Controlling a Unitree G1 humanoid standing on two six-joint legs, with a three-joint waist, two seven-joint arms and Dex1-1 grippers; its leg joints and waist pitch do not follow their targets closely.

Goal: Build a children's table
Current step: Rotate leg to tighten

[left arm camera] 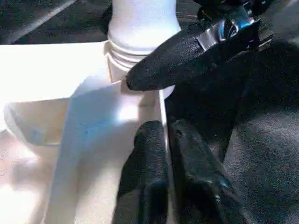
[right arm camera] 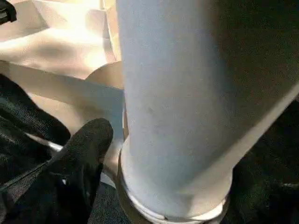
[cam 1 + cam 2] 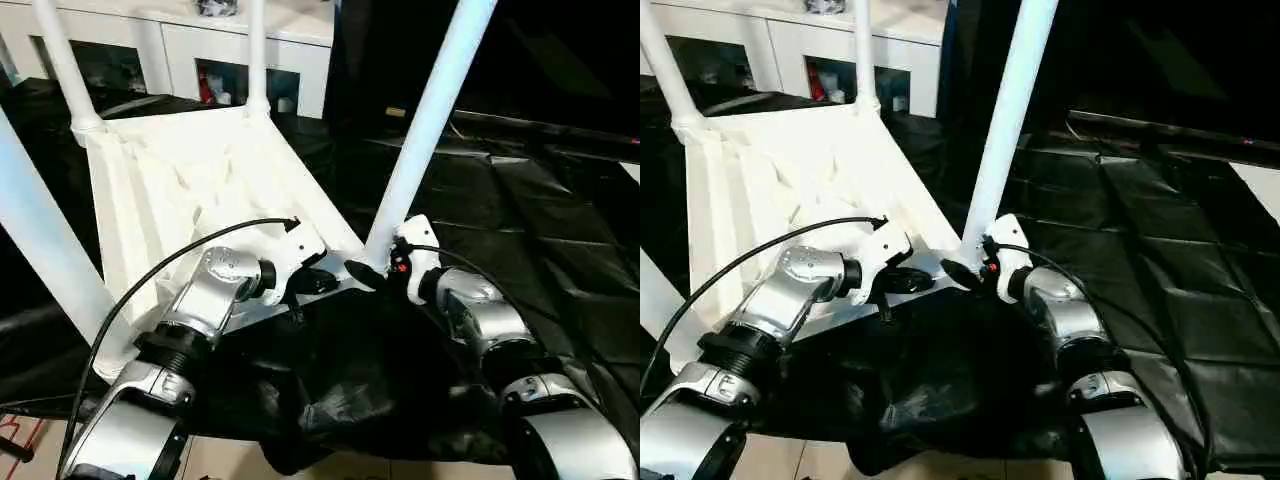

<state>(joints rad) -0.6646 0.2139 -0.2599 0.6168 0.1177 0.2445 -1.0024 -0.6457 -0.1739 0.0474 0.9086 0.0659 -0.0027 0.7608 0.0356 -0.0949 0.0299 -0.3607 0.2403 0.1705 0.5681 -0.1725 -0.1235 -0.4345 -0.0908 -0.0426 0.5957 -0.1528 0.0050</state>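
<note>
I see the tabletop (image 3: 190, 190) lying underside-up on the black-draped worktop (image 3: 560, 230), legs standing in its corner sockets. My left gripper (image 1: 166, 154) is clamped on the tabletop's near rim. My right gripper (image 3: 368, 274) at the near-right leg (image 3: 430, 120) is parted.

The tabletop (image 3: 190, 190) lies upside down on the black-draped table (image 3: 520, 230), ribbed underside facing up and tilted. Four white legs stand in its corner sockets: far left leg (image 3: 62, 65), far right leg (image 3: 256, 55), near right leg (image 3: 428, 125) and near left leg (image 3: 45, 245). The left gripper (image 3: 318, 281) rests on the tabletop's near rim. The right gripper (image 3: 368, 272) is at the base of the near right leg. A white cabinet (image 3: 200, 45) stands behind the table.
</note>
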